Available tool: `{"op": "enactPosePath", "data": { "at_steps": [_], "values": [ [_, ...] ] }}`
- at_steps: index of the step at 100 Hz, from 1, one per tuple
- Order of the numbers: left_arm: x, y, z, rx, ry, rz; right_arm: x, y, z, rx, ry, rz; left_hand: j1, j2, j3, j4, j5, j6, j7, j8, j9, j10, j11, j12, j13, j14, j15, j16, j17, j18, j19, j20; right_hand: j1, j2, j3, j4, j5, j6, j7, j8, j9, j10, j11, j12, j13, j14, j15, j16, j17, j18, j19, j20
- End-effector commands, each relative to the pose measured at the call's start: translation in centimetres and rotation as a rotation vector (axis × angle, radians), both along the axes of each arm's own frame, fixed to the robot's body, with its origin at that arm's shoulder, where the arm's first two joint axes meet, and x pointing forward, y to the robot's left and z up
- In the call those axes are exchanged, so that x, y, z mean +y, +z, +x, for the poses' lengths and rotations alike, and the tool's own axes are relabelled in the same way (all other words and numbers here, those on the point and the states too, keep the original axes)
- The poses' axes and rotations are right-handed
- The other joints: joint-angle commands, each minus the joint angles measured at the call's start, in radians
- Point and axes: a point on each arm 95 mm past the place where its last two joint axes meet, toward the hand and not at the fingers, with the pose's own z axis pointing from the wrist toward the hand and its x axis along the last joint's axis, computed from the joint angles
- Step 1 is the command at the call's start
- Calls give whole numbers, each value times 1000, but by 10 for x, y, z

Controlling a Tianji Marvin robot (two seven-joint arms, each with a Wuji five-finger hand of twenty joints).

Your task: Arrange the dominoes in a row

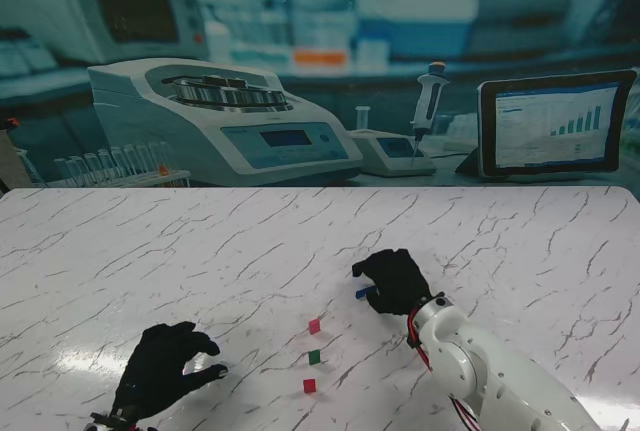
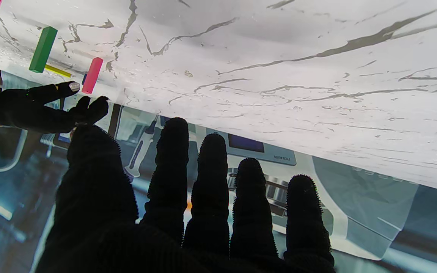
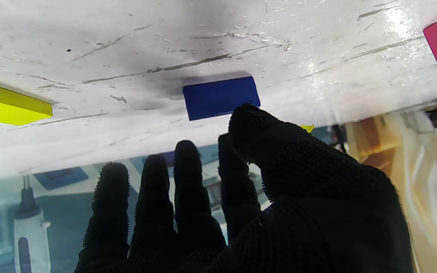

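Right hand (image 1: 395,282) fingers spread, holding nothing, blue domino (image 3: 221,97) just beside thumb tip

The stand camera looks down from high above the shoulders onto the marble worktop (image 1: 150,251), with lab machines at twelve o'clock and both arms entering at five and seven. Each wrist camera sits close behind its hand, looking along the fingers with the worktop inverted. The left wrist view shares the green domino (image 2: 43,49) and the right hand (image 2: 32,108) with the stand view; the right wrist view, much nearer, shares the blue domino (image 3: 220,98).
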Motion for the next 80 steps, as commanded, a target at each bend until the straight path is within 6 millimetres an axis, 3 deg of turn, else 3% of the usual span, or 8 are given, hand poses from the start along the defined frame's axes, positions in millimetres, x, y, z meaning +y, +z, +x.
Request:
{"op": "enactPosePath", "data": {
  "at_steps": [1, 61, 75, 80],
  "values": [
    [-3, -4, -4, 16, -19, -13, 4, -4, -3, 17, 1, 10, 10, 1, -14, -5, 7, -29, 13, 7, 13, -22, 15, 14, 9, -29, 15, 13, -2, -23, 28, 16, -9, 14, -7, 33, 33, 10, -21, -15, -31, 10, -8, 2, -31, -5, -3, -10, -11, 96, -12, -7],
    [-3, -5, -5, 17, -17, -14, 7, -14, -4, 61, 9, 7, 4, 0, -13, -5, 5, -31, 13, 7, 13, -23, 16, 14, 10, -30, 16, 13, -2, -22, 29, 16, 0, 15, -20, 25, 75, -13, 26, 34, -16, 6, 5, 4, -20, -7, 7, -8, -7, 95, -11, -3],
    [-3, -5, -6, 18, -16, -16, 8, -17, -4, 63, 5, 0, 4, 0, -12, -5, 5, -30, 14, 7, 13, -22, 16, 15, 11, -30, 17, 13, -1, -21, 29, 16, 18, -2, -34, -8, 70, -25, 101, 46, -10, 4, 23, 10, -16, -8, 20, -3, -7, 92, -10, 2],
    [-3, -5, -6, 19, -15, -17, 9, -17, -3, 62, 5, -5, 5, -1, -12, -5, 7, -29, 15, 7, 14, -24, 17, 15, 12, -29, 17, 14, -1, -21, 29, 16, 21, -7, -42, -15, 58, -32, 162, 15, -9, 4, 29, 10, -14, -10, 23, -2, -6, 90, -10, 6]
  ]
}}
